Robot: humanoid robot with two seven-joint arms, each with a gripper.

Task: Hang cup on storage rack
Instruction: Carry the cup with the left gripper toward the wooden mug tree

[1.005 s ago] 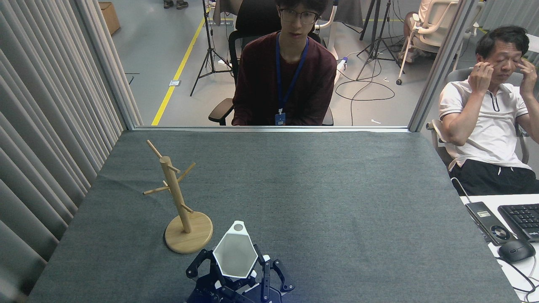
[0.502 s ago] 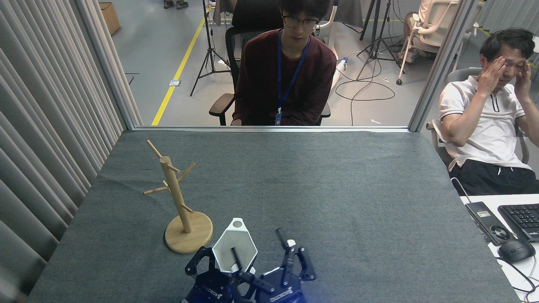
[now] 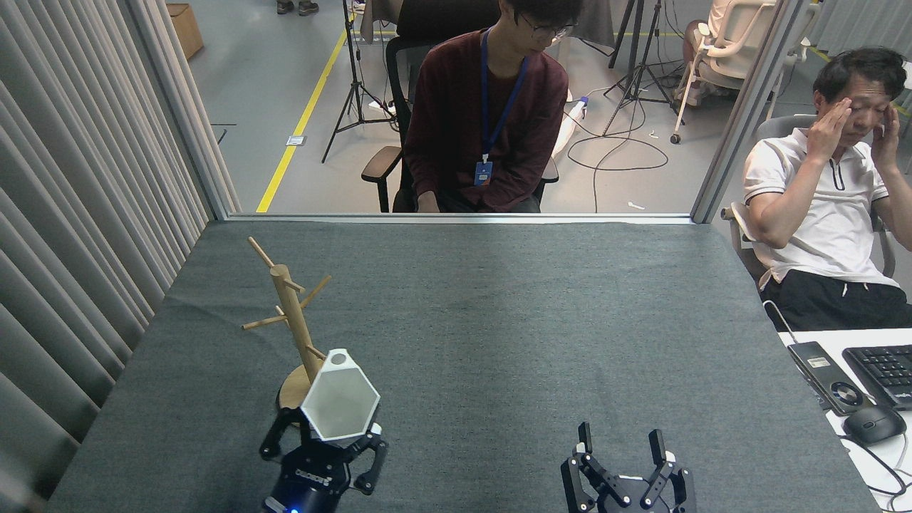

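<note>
white cup (image 3: 340,404) gripped in left fingers (image 3: 369,463), overlapping storage rack (image 3: 293,322) base, right fingers (image 3: 656,449) spread

The cup (image 3: 340,404) covers most of the storage rack's (image 3: 293,317) round base and the foot of its pole. The cup's lower body is hidden behind the left end effector (image 3: 324,456), whose arm is cut off by the bottom edge. The right end effector (image 3: 621,456) is also cropped there. The keyboard (image 3: 883,370) runs off the right edge
</note>
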